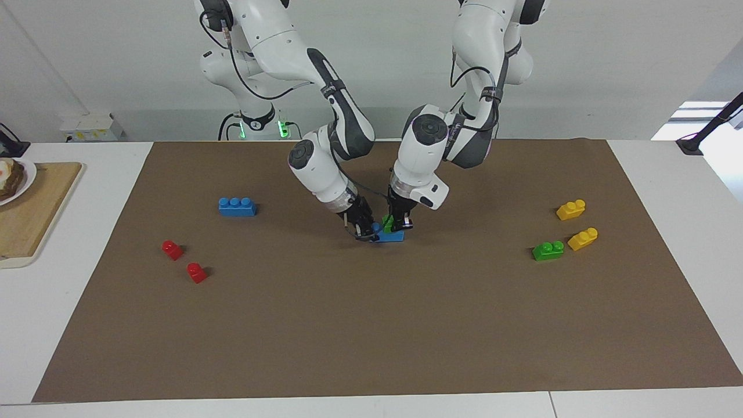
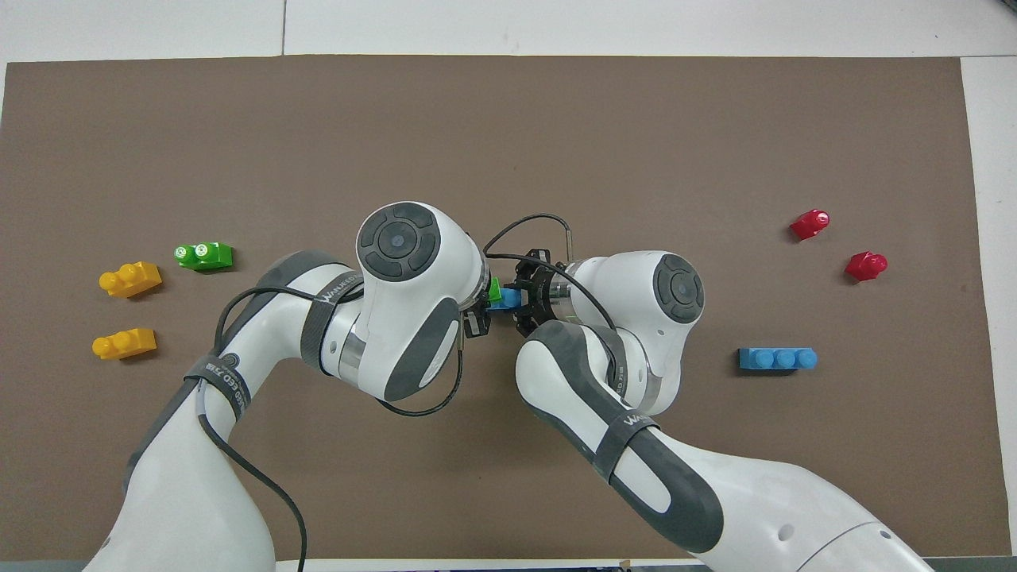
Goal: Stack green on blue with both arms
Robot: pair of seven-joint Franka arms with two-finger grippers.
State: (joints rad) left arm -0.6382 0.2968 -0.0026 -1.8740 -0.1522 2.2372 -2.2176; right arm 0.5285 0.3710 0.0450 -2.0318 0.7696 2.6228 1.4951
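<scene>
Mat (image 1: 371, 325) — left pincer (image 1: 396, 224) grips green (image 1: 388, 223) on blue (image 1: 390, 235).

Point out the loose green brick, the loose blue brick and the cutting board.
loose green brick (image 1: 548, 250): facing view, on its front face, below the studs.
loose blue brick (image 1: 237, 207): facing view, on its front face, under the middle stud.
cutting board (image 1: 35, 209): facing view, on its bare wooden top.
</scene>
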